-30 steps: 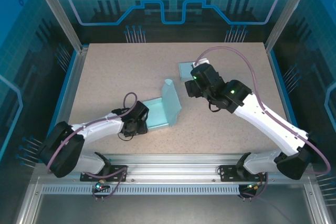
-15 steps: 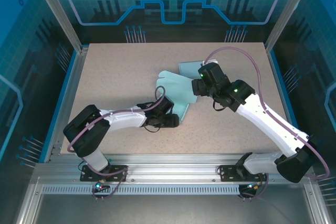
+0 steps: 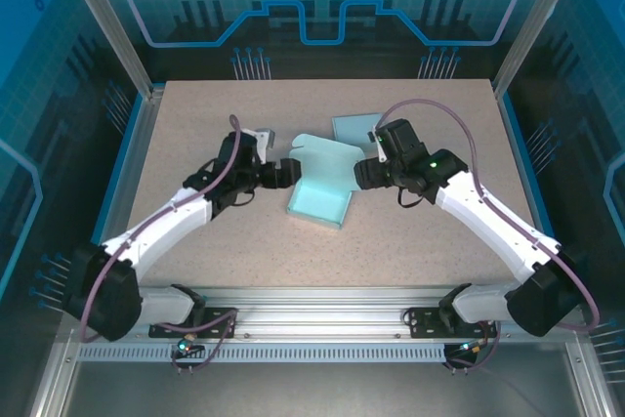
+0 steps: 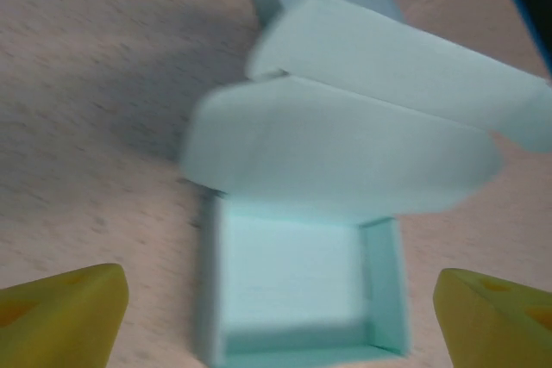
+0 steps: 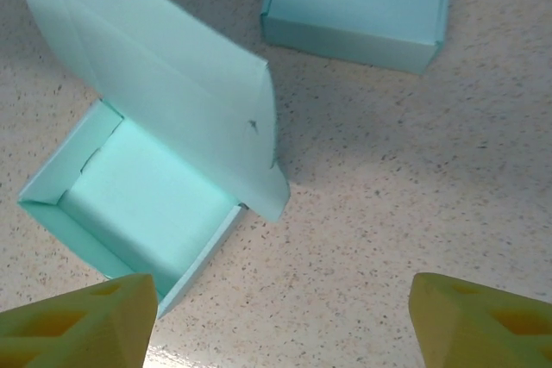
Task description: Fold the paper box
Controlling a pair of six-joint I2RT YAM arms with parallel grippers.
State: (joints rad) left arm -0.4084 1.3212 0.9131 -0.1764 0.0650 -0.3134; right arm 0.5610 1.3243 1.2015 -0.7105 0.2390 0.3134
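pale teal paper box (image 3: 320, 192), speckled beige table (image 3: 195, 124)
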